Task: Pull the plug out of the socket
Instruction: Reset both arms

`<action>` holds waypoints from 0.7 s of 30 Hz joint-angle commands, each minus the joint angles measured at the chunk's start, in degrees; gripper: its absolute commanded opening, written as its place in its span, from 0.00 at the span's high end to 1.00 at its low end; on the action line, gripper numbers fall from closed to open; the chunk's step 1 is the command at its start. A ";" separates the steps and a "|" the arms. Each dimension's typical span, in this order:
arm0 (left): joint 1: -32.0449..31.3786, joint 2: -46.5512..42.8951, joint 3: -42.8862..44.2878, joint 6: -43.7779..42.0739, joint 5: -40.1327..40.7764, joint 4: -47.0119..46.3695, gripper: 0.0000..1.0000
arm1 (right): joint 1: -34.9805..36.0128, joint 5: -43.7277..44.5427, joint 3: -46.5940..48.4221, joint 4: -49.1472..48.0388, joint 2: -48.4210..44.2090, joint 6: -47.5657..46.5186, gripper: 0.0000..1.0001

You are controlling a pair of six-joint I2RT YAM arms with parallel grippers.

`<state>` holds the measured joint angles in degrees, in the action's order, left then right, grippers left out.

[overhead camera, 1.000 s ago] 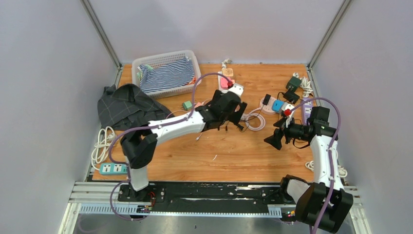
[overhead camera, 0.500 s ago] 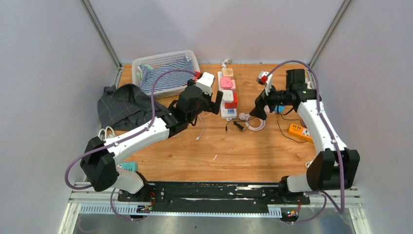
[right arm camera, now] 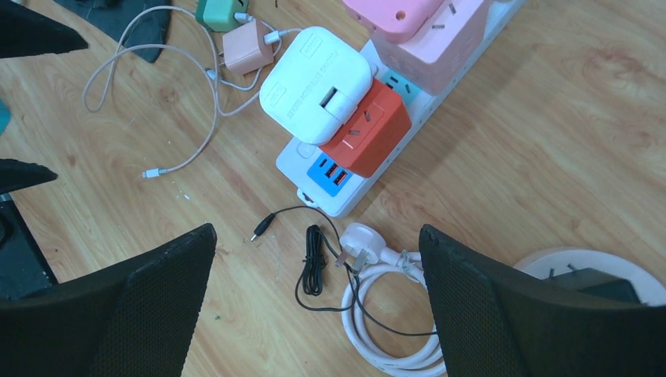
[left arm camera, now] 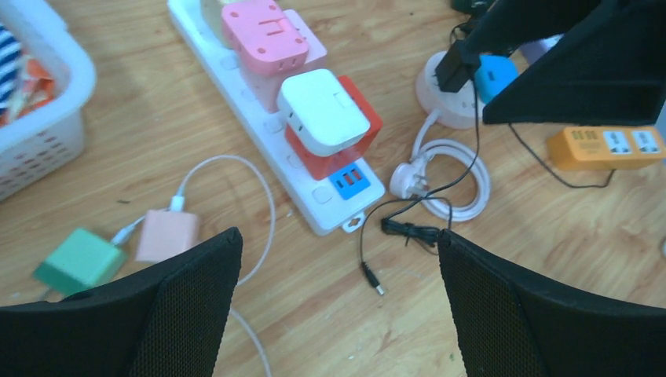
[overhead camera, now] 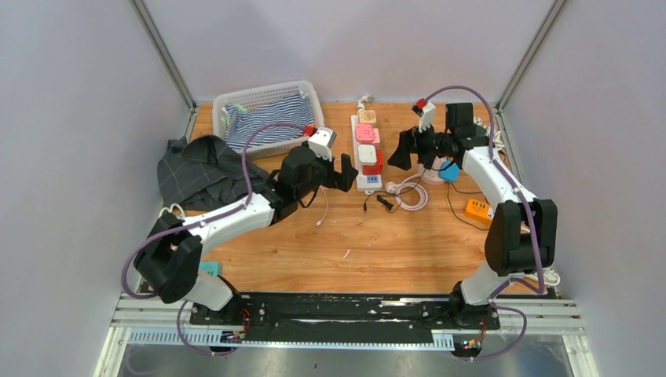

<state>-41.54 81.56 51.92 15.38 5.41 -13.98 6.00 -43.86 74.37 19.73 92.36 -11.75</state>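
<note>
A white power strip (overhead camera: 364, 153) lies on the wooden table, running front to back. Plugged into it are a tan plug, a pink adapter (left arm camera: 263, 33), and a white plug (left arm camera: 323, 111) stacked on a red adapter (left arm camera: 355, 140). The same stack shows in the right wrist view: white plug (right arm camera: 316, 86), red adapter (right arm camera: 367, 142). My left gripper (overhead camera: 343, 169) is open and empty, just left of the strip's near end. My right gripper (overhead camera: 402, 151) is open and empty, right of the strip.
A coiled white cable with a loose plug (right arm camera: 369, 238) and a thin black cord (right arm camera: 314, 267) lie by the strip's near end. A pink charger (left arm camera: 168, 235) and green cube (left arm camera: 78, 260) sit left. A white basket (overhead camera: 267, 118), dark cloth (overhead camera: 200, 169), round socket (overhead camera: 440, 166) and orange strip (overhead camera: 479, 210) also sit on the table.
The right arm swung toward the power strip. The left gripper moved left beside the strip's near end. The right gripper rose from the right side toward the strip.
</note>
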 commanded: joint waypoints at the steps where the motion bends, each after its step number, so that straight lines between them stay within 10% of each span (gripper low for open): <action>1: 1.72 7.04 -1.11 8.26 -10.28 -9.34 0.06 | -0.61 -0.09 -5.22 -7.15 -1.66 7.29 0.01; 21: -6.74 22.97 5.76 12.57 10.32 -9.93 0.00 | -3.91 -4.29 -7.09 -7.52 0.83 8.47 0.04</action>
<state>-48.03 104.60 56.31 27.99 11.27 -22.15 2.81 -46.54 67.96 12.78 93.69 -3.81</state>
